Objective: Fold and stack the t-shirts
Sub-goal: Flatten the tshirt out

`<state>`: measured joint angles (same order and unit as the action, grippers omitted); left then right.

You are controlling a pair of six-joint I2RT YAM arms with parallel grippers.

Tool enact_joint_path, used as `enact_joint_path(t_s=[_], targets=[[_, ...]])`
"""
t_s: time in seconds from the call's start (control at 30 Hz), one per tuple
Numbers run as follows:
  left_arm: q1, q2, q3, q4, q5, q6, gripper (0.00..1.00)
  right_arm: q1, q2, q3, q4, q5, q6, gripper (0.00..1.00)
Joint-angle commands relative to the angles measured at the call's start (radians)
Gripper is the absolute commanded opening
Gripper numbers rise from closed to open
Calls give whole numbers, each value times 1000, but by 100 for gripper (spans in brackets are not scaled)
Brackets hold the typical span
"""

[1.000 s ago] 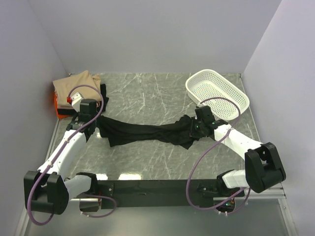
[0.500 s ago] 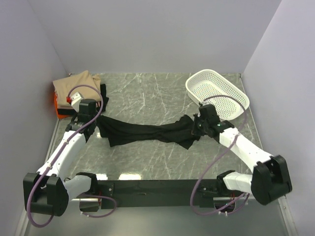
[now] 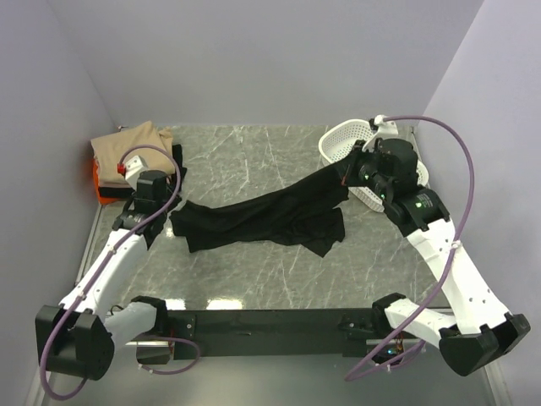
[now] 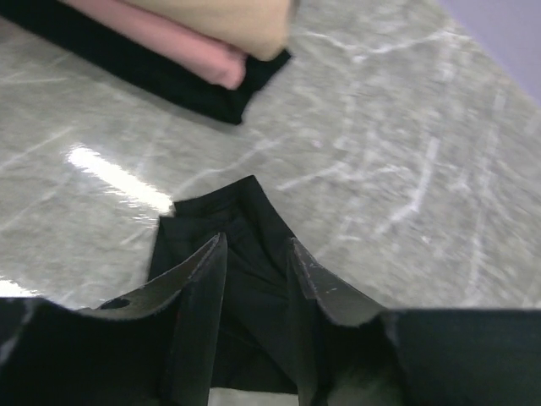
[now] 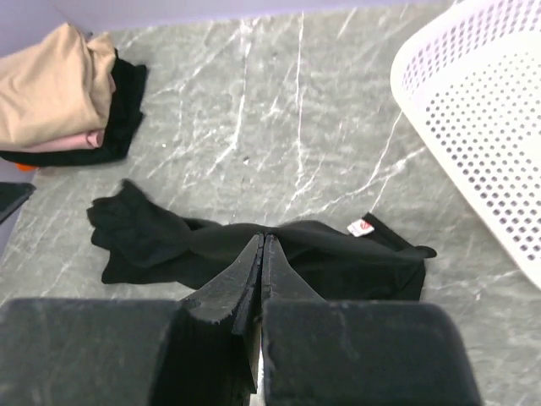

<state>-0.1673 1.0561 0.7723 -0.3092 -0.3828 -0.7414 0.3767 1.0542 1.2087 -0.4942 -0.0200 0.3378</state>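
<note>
The right hand (image 5: 260,241) is up off the table (image 3: 254,152) with its two fingers pressed tight together, clenched on a fold of the black t-shirt (image 3: 262,216). From that hand the cloth runs down and away in a long twisted band until it ends on the marble just short of the left hand (image 4: 256,241), which is low over the table. Beneath the right hand part of the shirt sags and lies crumpled on the marble, and a small pinkish label (image 5: 362,227) shows just to the right of its fingertips. The left hand's fingers stand a little apart with the shirt's other end on the table below them, a pointed corner of cloth lying flat just ahead of the tips; they are not pinching it. Further ahead of the left hand and off to its left sits the pile of folded t-shirts (image 3: 135,145), tan on top, then pale pink, then black, with some orange at the bottom. A white perforated basket (image 5: 482,110) lies close by the right hand, on its right side.
</note>
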Motion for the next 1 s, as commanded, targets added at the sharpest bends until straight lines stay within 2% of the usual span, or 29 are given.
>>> enact_joint_path(t_s=[0.0,0.13,0.27,0.43,0.7,0.97], targets=[[-55,-59,1,58,-19,31,41,-7,-2,98,-44,18,-48,0],[-87,-67,-24,87,-21,36,45,-4,1,115,-63,70,-54,0],[-87,34,-33,85,-33,34,46,-7,-31,88,-75,100,-51,0],[-87,123,-36,163,24,60,47,-10,-117,-6,-83,118,-25,0],[-87,344,62,327,94,94,47,-10,-209,-164,-109,135,1,0],[-77,588,200,375,163,157,45,-10,-232,-216,-104,127,13,0]])
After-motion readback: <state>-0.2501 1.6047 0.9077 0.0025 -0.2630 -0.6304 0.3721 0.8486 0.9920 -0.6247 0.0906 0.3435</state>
